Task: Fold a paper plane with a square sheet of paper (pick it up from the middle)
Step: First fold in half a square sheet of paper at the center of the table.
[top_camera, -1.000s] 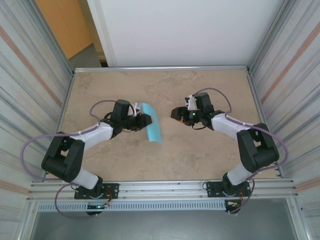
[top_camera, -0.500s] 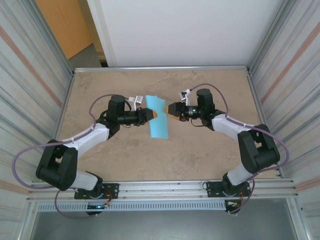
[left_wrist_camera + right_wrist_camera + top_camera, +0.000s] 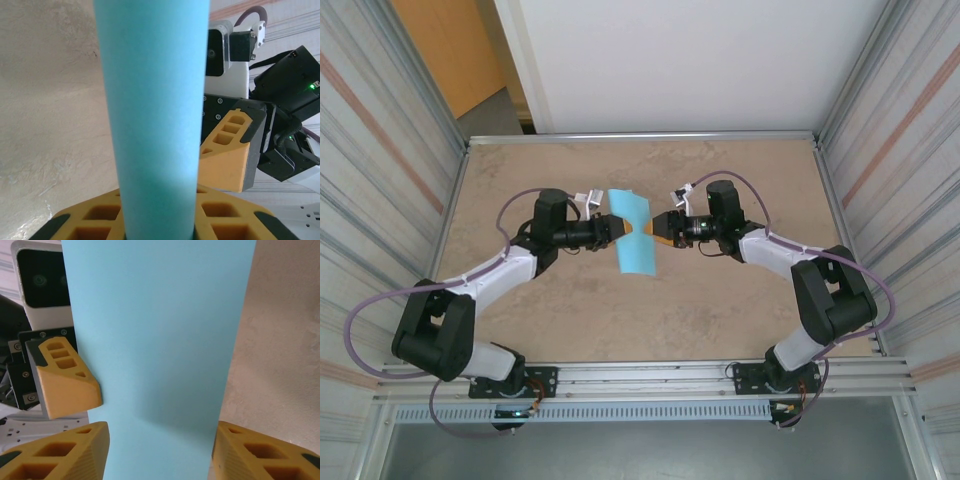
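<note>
Top: left hand (image 3: 623,229) and right hand (image 3: 657,226) meet nose to nose over mid tabletop (image 3: 720,310). The paper sheet (image 3: 638,250), a long light-blue strip, sits between them. Left hand tip is at its left edge, right hand tip at its right edge.

Left wrist: the strip (image 3: 155,115) runs up the middle, its lower end pinched between the left hand's yellow fingers (image 3: 100,220). So the left hand is clamped on the paper. One right-hand finger (image 3: 227,155) is just beside the strip's right edge.

Right wrist: the strip's broad face (image 3: 160,340) is towards the camera. The right hand's fingers (image 3: 60,455) stand apart, one at each edge, jaws not closed. Can't tell if they touch. One left-hand finger (image 3: 62,385) is at the strip's left edge.
</note>
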You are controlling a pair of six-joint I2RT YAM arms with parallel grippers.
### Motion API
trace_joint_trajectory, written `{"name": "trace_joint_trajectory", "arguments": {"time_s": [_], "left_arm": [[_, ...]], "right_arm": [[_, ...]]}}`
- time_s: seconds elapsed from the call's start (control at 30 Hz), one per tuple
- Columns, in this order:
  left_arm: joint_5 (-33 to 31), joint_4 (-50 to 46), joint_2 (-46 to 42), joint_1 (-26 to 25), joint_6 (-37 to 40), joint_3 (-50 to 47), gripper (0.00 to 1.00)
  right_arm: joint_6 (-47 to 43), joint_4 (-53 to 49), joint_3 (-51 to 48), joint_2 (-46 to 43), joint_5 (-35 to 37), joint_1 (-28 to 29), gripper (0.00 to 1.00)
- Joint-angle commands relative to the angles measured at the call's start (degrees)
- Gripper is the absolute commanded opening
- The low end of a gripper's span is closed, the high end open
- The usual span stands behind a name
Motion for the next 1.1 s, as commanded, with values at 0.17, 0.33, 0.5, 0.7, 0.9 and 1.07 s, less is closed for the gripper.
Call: {"name": "trace_joint_trajectory", "arguments": {"time_s": [0.17, 0.33, 0.5, 0.7, 0.9, 1.07], "left_arm": [[-1.14, -2.68, 0.28, 0.92, 1.24, 0.12, 0.25], [-1.24, -2.83, 0.74, 1.03, 1.14, 0.17, 0.25], [-1.28, -2.87, 0.85, 1.11, 1.04, 0.17, 0.25], [-1.84, -3.33, 0.79, 1.18, 0.92, 0.03, 0.29], [-5.11, -6.35, -0.7, 2.06, 1.53, -1.25, 0.6], [-9.12, -8.69, -3.68, 4.23, 2.21, -3.65, 0.75]], "right_arm": [[-0.3, 0.89, 0.41, -1.4, -1.92, -0.73, 0.4], [-0.09, 1.02, 0.27, -0.99, -1.82, -0.67, 0.32], [0.21, 0.05, 1.01, -0.16, -1.69, -0.72, 0.17], [0.2, -1.86, 1.96, 0.1, -1.1, -0.72, 0.02], [-1.52, -5.44, 2.03, -2.31, -0.07, -2.54, 0.0], [-5.37, -13.89, 2.93, -5.53, 0.82, -6.36, 0.0]]}}
